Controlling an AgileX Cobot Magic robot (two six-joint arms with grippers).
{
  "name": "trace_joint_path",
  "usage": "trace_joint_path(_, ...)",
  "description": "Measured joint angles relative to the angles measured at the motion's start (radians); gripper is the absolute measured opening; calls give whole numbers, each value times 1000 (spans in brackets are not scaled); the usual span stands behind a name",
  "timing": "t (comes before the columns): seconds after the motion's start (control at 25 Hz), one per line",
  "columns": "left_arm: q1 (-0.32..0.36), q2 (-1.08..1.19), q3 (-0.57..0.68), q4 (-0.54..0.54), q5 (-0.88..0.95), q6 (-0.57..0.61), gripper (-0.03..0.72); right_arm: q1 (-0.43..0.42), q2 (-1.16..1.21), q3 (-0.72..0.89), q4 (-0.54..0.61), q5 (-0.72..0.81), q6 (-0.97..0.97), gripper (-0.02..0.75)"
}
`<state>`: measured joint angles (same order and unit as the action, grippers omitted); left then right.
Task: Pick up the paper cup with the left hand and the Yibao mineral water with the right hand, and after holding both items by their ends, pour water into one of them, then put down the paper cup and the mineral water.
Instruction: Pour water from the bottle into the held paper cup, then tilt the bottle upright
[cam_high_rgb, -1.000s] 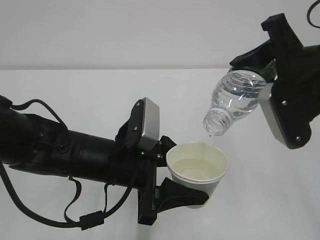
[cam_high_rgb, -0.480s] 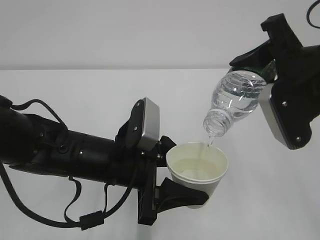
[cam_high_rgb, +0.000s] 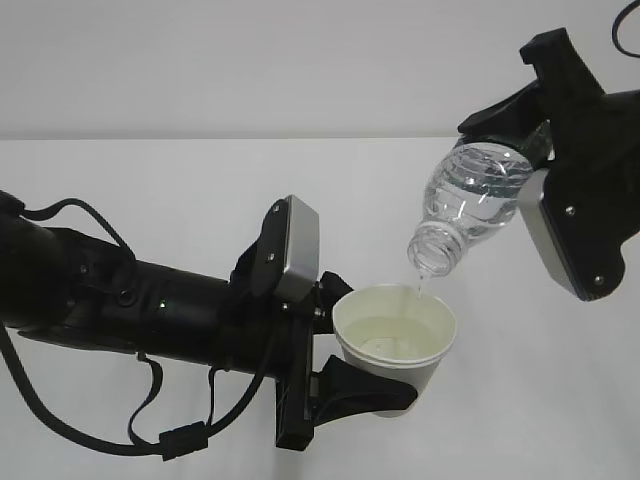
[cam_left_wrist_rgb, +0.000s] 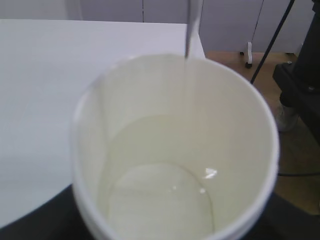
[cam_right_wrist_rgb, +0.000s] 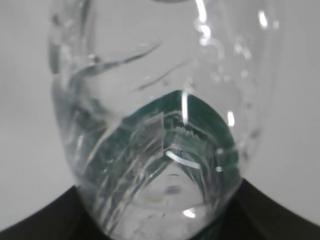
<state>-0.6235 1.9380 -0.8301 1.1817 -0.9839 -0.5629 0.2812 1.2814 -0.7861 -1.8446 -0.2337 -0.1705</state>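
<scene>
My left gripper (cam_high_rgb: 373, 347) is shut on the white paper cup (cam_high_rgb: 397, 345) and holds it upright above the table, one black finger (cam_high_rgb: 362, 393) on each side of its wall. The left wrist view looks straight down into the paper cup (cam_left_wrist_rgb: 175, 150), which has water in its bottom. At the upper right, my right gripper (cam_high_rgb: 522, 140) is shut on the base end of the Yibao mineral water (cam_high_rgb: 476, 198), which is tilted with its open mouth just above the cup's rim. A thin stream of water (cam_high_rgb: 420, 285) runs into the cup. In the right wrist view the Yibao mineral water (cam_right_wrist_rgb: 150, 115) fills the frame.
The white table (cam_high_rgb: 150, 180) spreads under both arms, with a pale wall behind it. In the left wrist view the table's far edge (cam_left_wrist_rgb: 202, 47) shows, with floor and a black stand (cam_left_wrist_rgb: 300, 85) beyond it on the right.
A second ago only a drop hung at the bottle's mouth; now a thin stream runs from it into the cup. Both arms have stayed almost still.
</scene>
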Motion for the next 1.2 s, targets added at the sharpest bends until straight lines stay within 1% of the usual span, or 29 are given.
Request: trace_joint_path(1.2, 0, 0, 0, 7, 0, 0, 467, 0, 0, 0, 0, -8, -22, 414)
